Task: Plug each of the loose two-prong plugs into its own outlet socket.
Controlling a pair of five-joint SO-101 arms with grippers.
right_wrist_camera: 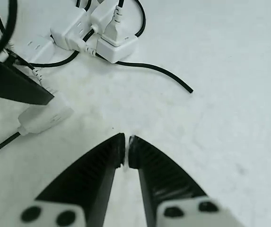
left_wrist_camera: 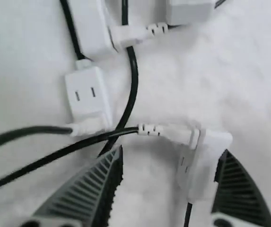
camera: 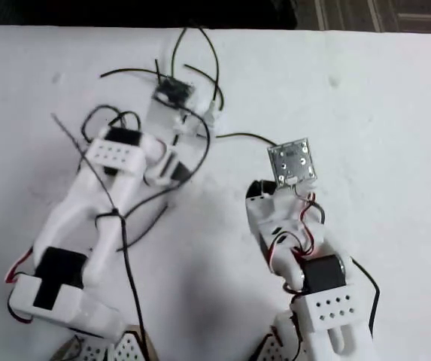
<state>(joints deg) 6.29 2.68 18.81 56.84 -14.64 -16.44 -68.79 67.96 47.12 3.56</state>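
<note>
Straddling a white connector [left_wrist_camera: 199,158] on the desk [left_wrist_camera: 249,71], left end effector [left_wrist_camera: 171,152] spread wide, right end effector [right_wrist_camera: 126,139] clenched empty

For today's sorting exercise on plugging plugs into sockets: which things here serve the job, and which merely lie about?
Job: two-slot socket; white connector between fingers of open left gripper; shut right gripper.
Lying about: loose-ended black cord; white table.
</note>
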